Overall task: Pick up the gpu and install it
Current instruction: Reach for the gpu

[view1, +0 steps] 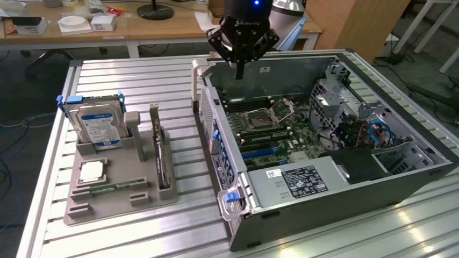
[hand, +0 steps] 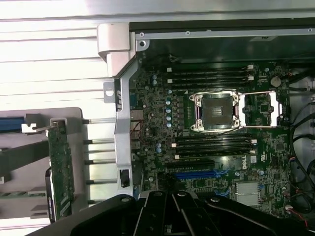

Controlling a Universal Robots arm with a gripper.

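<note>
the gripper (view1: pixel 240 74) hangs above the open computer case (view1: pixel 344 207), over the end of the case farthest from the exterior camera. its fingers are clenched together into one dark point and grasp nothing. below it, inside the case, the motherboard (view1: pixel 276 134) lies exposed, with the cpu socket (view1: pixel 258 119) near the middle of the case floor.

the gpu (view1: pixel 160 156) is outside the case, well apart from the gripper. it stands on its long edge in a slot of a grey tray (view1: pixel 107 207) that lies beside the case on the exterior view's left. in the wrist view the gpu (hand: pixel 61 167) shows a green board face, with a narrow metal bracket at one end, and it sits just beyond the case's outer wall.

a hard drive (view1: pixel 97 126) with a blue-white label stands in the same tray, on the side of the gpu away from the case. case and tray both rest on a slatted metal surface (view1: pixel 129 80).
</note>
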